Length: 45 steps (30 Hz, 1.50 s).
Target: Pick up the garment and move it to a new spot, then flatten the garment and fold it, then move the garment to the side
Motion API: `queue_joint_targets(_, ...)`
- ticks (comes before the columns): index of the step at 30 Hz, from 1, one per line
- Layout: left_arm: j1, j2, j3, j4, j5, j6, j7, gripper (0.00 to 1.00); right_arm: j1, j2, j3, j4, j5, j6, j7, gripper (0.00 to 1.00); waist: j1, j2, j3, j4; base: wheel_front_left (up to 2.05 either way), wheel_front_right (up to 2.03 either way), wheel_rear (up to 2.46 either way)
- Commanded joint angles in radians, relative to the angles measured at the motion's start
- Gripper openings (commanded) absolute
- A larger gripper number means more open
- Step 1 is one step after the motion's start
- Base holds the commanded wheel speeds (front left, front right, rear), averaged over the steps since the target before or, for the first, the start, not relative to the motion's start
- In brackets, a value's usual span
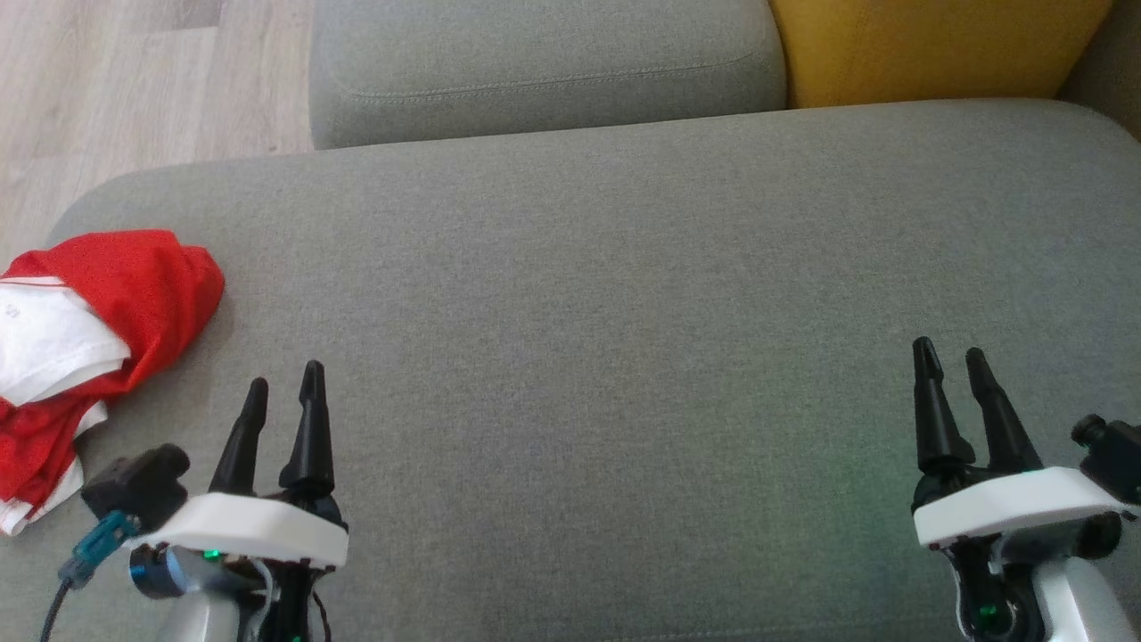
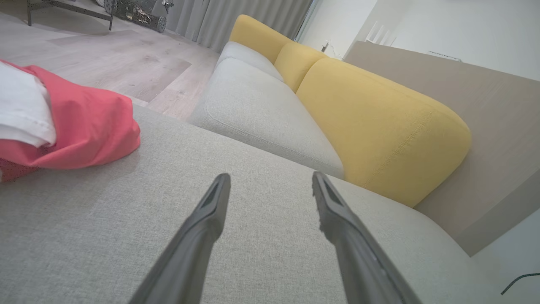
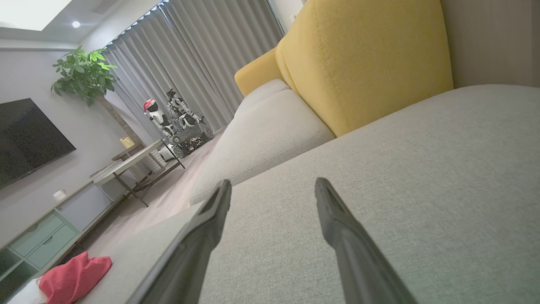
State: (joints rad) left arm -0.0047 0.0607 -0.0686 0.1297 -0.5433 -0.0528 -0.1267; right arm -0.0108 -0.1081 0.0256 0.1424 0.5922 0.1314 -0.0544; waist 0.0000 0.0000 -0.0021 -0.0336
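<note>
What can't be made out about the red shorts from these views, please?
Head view: the red shorts run off the left edge, so their full outline is cut off.
Head view: the faint mark on their white lining is too small to read.
Left wrist view: that view's left edge cuts the shorts; only a bunched end shows.
Right wrist view: they lie small at the lower left corner, without detail.

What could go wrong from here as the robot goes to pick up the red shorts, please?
1. The garment lies bunched at the grey cushion's left end, beside the floor; a nudge from the open left pincer could push it off.
2. Its white lining is exposed, so a pinch might catch only that layer.
3. The open right pincer sits far across the cushion, likely a long reach.
</note>
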Motion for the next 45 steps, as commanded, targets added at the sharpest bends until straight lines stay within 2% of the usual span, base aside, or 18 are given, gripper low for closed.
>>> queue_joint_targets(1, -0.034, 0.019, 0.014, -0.043, 0.034, 0.005, -0.017, 1.0, -0.039, -0.021, 0.02, -0.044, -0.033, -0.001, -0.014, 1.0, 0.0, 0.0, 0.0, -0.001, 0.0, 0.0, 0.0)
queue_joint_targets(24, -0.009, 0.023, -0.022, -0.032, 0.291, 0.055, -0.084, 1.0, -0.03, -0.028, 0.054, -0.057, -0.289, -0.001, -0.048, 1.0, 0.0, 0.0, 0.002, -0.004, 0.0, 0.0, 0.0)
queue_joint_targets(41, 0.014, 0.011, -0.037, -0.01, 0.438, 0.108, -0.133, 1.0, -0.012, -0.013, 0.064, -0.067, -0.462, -0.001, -0.075, 1.0, 0.0, 0.0, 0.004, -0.008, 0.0, 0.0, 0.0)
queue_joint_targets(45, 0.016, 0.009, -0.039, -0.003, 0.432, 0.112, -0.135, 1.0, -0.011, -0.008, 0.06, -0.064, -0.458, -0.001, -0.074, 1.0, 0.0, 0.0, 0.007, -0.006, 0.0, 0.0, 0.0)
